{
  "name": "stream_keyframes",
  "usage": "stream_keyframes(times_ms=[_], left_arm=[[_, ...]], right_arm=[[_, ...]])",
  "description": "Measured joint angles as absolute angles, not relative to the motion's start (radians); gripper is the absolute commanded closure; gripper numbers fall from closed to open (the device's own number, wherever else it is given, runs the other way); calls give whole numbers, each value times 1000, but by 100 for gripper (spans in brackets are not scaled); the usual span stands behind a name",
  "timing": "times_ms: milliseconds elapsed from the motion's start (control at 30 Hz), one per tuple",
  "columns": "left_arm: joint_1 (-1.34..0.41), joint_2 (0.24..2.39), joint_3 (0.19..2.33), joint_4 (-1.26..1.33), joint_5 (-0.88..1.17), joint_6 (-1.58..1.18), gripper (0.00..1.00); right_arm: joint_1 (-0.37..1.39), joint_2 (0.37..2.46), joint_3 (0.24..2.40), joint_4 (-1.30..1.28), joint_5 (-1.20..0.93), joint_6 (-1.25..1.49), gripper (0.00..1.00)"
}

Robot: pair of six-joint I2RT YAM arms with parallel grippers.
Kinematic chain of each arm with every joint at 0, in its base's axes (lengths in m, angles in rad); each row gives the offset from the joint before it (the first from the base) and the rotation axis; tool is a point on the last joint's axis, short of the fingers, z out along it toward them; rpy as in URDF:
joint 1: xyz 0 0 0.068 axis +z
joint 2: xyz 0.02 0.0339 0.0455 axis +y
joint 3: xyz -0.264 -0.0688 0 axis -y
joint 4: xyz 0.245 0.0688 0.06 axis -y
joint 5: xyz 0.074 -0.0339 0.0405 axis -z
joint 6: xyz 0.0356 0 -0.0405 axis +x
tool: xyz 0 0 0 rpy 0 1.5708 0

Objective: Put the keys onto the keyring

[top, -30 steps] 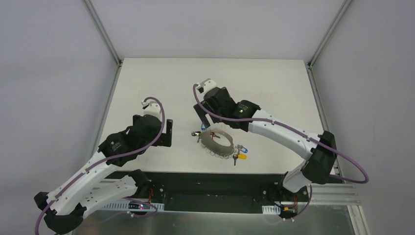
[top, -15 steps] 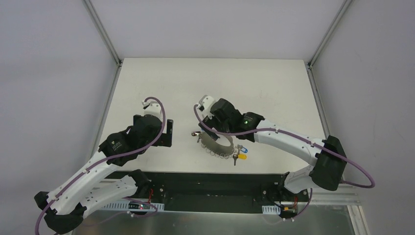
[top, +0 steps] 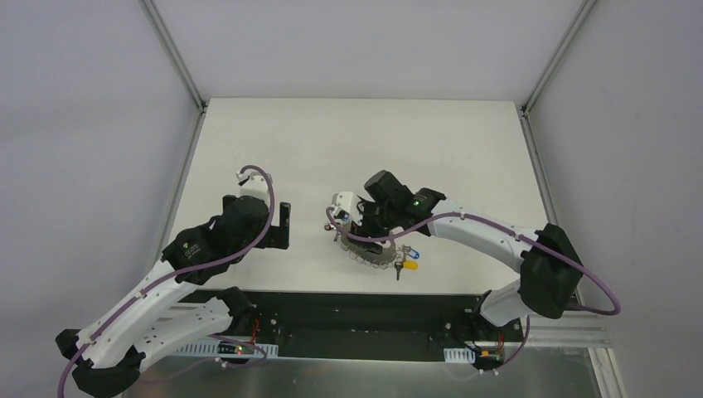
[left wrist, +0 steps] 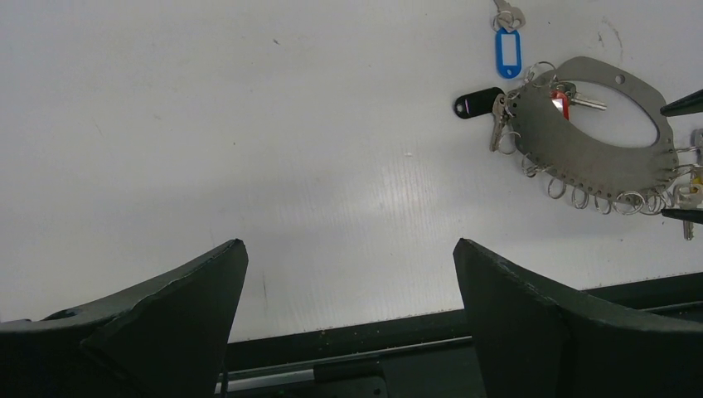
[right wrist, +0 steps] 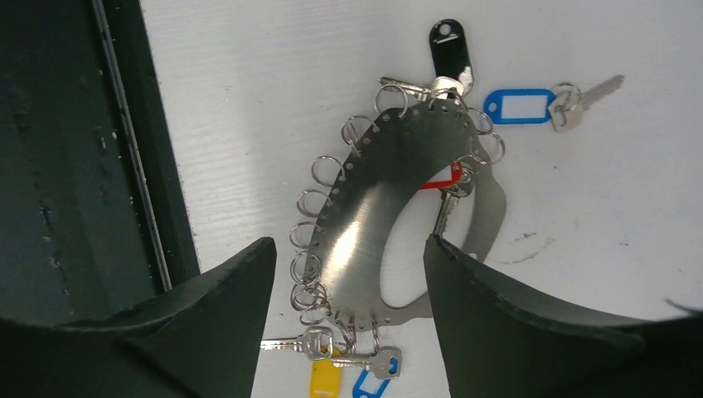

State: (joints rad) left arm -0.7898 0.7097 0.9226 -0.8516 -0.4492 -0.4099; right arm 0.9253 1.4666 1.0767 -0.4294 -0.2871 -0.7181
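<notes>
The keyring (right wrist: pixel 373 215) is a flat silvery oval plate with small wire rings along its edge, lying on the white table (top: pixel 431 149). It also shows in the left wrist view (left wrist: pixel 580 162) and the top view (top: pixel 377 254). A yellow-tagged key (right wrist: pixel 326 377) and a blue-tagged key (right wrist: pixel 370 383) hang from its near rings. A red-tagged key (right wrist: pixel 443 178) lies in its hole and a black tag (right wrist: pixel 452 41) sits at its far end. Another blue-tagged key (right wrist: pixel 518 105) lies loose beside it. My right gripper (right wrist: pixel 348 242) is open just above the plate. My left gripper (left wrist: pixel 348 245) is open and empty, well to the left.
The black front rail (top: pixel 332 303) runs along the table's near edge, close to the keyring. Grey walls and metal posts (top: pixel 174 58) enclose the table on three sides.
My right gripper has swung toward the near edge and turned, from behind the keyring to right over it. The left arm has barely moved.
</notes>
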Motion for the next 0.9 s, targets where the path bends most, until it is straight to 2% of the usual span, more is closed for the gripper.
stream_keyframes(times_ms=[233,900], left_arm=[[-790,705,922,-852,-449,-410,4],[-764,704,921,-852,-453,-410,4]], right_arm=[[880,1566,1127,-483,-440,-845,35],[876,1705,1177,-437,-505,-925,43]])
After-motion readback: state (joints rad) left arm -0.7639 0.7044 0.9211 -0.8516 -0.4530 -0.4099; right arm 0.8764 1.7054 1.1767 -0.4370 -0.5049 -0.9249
